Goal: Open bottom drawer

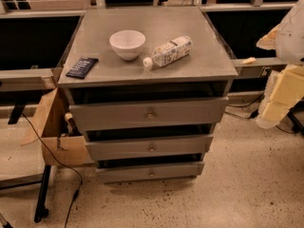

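Bottom drawer (pixel 149 171): lowest and slimmest of three grey fronts on the cabinet (pixel 152 122), close above the floor; sits partly pulled out, with a dark opening above it.
Handling, judged: rigid panel on a box, likely light; should slide straight out with steady pull, may bind if pulled off-axis.
Hold point: small brass knob (pixel 151 173) at the centre of the front; smooth and little, so a grip could slip; pinch it squarely from the sides.
Edges: front ends at the left and right corners of the cabinet base; upper lip lies just under the middle drawer (pixel 149 147), which overhangs it.
Neighbouring fronts: top drawer (pixel 149 113), tallest and widest, juts furthest forward; an approach from above is crowded by both.
Open room: speckled floor (pixel 190 203) lies bare in front of the cabinet, giving the drawer travel toward the camera.
Left side: cardboard box (pixel 54 137) touching or just beside the cabinet, with a black cable (pixel 57 163) trailing across the floor near the left corner.
Tabletop (pixel 152 32): carries a white bowl (pixel 127 43), a plastic bottle (pixel 168 52) lying on its side, and a dark packet (pixel 81 67); a jolt could roll the bottle.
Gripper (pixel 285 61): pale arm parts at the right edge, well apart from the drawer; gripper is fully open.
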